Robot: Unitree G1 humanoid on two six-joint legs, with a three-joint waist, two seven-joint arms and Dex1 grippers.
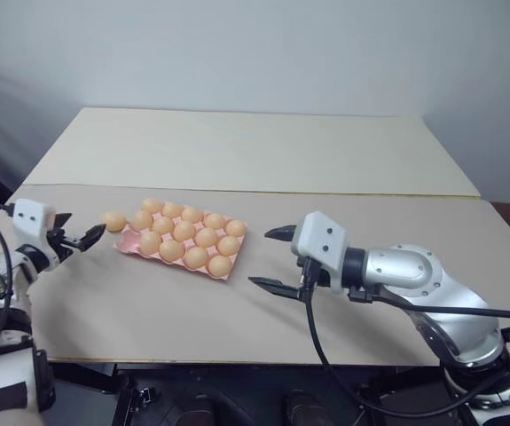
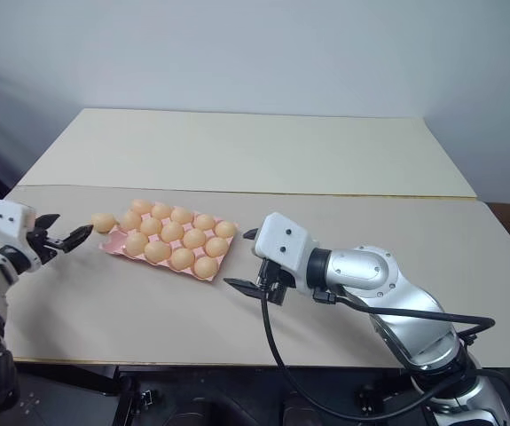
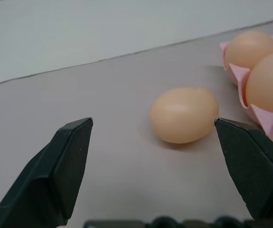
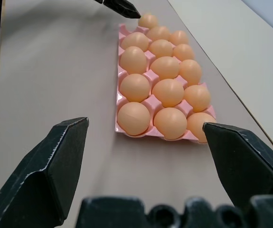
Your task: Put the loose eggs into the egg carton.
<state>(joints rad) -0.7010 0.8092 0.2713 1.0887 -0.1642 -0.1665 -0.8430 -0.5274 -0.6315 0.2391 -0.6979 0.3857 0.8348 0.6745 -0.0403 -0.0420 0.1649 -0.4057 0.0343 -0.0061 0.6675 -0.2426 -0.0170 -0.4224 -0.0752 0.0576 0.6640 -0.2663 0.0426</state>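
One loose egg (image 1: 114,220), pale orange-tan, lies on the table just off the left end of the pink egg carton (image 1: 129,240). Several eggs fill the carton's cups; the corner cup nearest the loose egg is empty. My left gripper (image 1: 84,229) is open, low over the table, pointing at the loose egg from the left. In the left wrist view the egg (image 3: 183,115) lies just ahead of the black fingers (image 3: 65,166), untouched. My right gripper (image 1: 272,258) hangs open to the right of the carton (image 4: 118,102), holding nothing.
The table is made of two tan boards that meet at a seam (image 1: 325,192) running behind the carton. Bare board lies in front of the carton and to its right. A black cable (image 1: 312,328) hangs from my right wrist.
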